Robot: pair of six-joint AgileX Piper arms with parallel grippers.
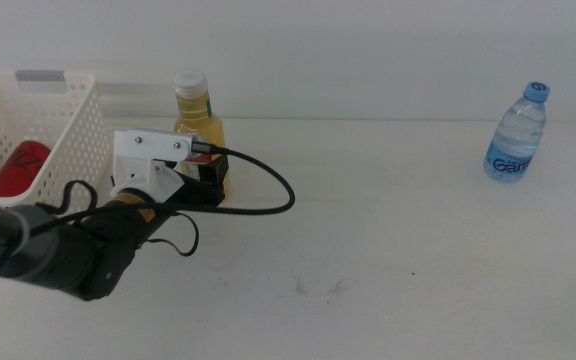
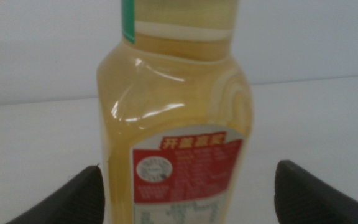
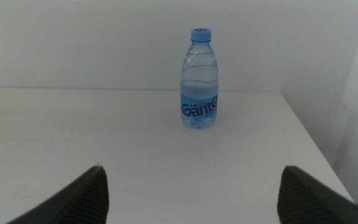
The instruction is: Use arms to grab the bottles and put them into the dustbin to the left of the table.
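Currently the dustbin (image 1: 38, 125) at far left holds the red can (image 1: 16, 168). Beside it, the left gripper (image 2: 188, 186) stands wide around the yellow juice bottle (image 1: 197, 118); centre, then close firmly below the shoulder. Far right on the surface (image 1: 388, 250), the water bottle (image 1: 518, 133) waits before the wide right gripper (image 3: 191, 190).

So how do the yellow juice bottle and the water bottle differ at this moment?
The yellow juice bottle stands beside the dustbin with the left gripper open around it; the water bottle stands alone at the table's far right, the right gripper open and well short of it. The juice bottle is yellow with a red label, the water bottle clear with blue. Both stand upright.
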